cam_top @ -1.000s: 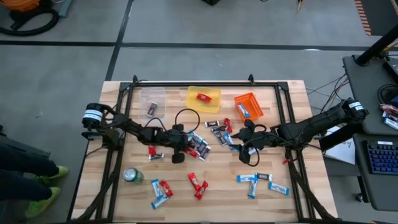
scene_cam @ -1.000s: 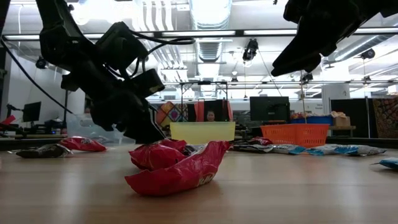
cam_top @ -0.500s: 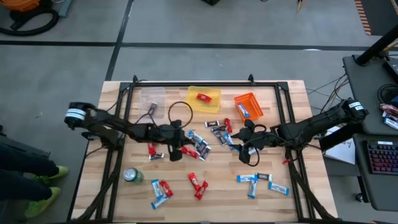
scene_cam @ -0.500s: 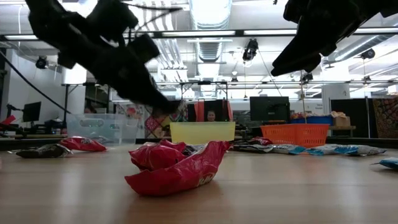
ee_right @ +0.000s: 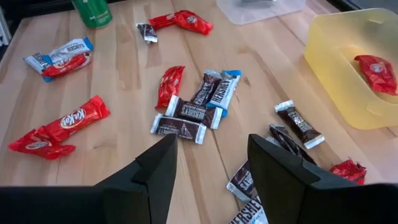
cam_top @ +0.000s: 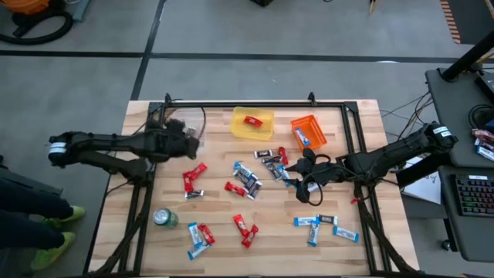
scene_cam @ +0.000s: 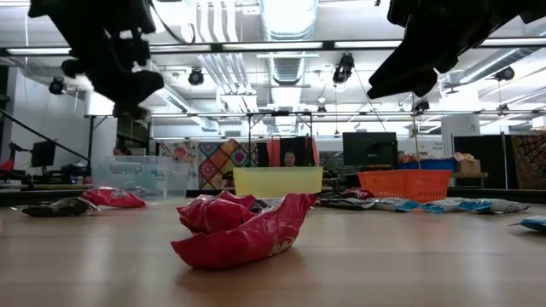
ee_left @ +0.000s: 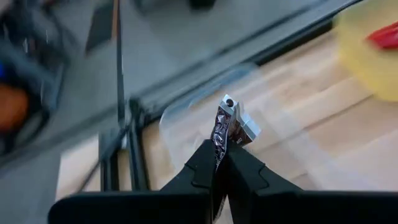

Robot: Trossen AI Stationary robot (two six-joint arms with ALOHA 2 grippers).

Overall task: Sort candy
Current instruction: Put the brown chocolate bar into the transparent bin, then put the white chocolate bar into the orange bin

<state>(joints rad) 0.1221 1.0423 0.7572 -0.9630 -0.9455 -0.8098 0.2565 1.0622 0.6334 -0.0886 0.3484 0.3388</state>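
From above, I see my left gripper (cam_top: 187, 140) over the clear bin (cam_top: 189, 123), far left. Its wrist view shows it pinching 1 dark candy (ee_left: 222, 134) thinly; it may slip outside. My right gripper (ee_right: 211, 165) hangs part open, empty.

Overhead view straight down, low view level at tabletop, wrist views close, all sharing yellow bin (cam_top: 253, 122).

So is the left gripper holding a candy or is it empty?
Holding. The left gripper is shut on a dark silver-wrapped candy that sticks out past its fingertips, over the clear bin.
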